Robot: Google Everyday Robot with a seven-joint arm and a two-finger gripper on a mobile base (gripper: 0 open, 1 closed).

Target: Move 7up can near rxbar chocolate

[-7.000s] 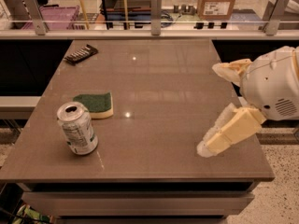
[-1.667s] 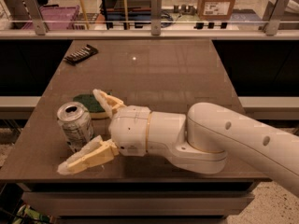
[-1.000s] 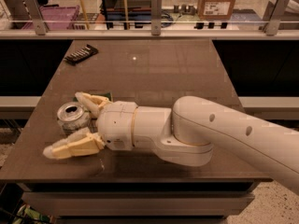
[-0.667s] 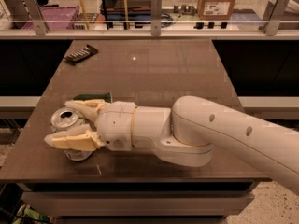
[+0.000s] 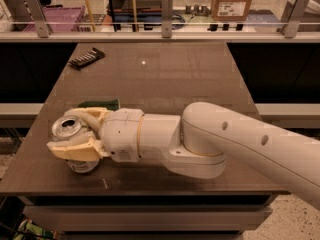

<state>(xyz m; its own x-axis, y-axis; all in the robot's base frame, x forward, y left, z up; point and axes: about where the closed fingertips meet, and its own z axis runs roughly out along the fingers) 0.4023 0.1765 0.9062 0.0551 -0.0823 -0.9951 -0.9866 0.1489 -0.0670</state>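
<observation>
1. Gripper (image 5: pixel 61 132) at the near-left corner, fingers clamped on the can (image 5: pixel 70 128).
2. Keep the grip firm; lift clear of the sponge (image 5: pixel 100 104).
3. Target: rxbar (image 5: pixel 86 57), far-left corner.

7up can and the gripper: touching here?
Touching. The camera view shows the gripper near the table front edge, one finger lying across the 7up can side, the other curved behind it.
</observation>
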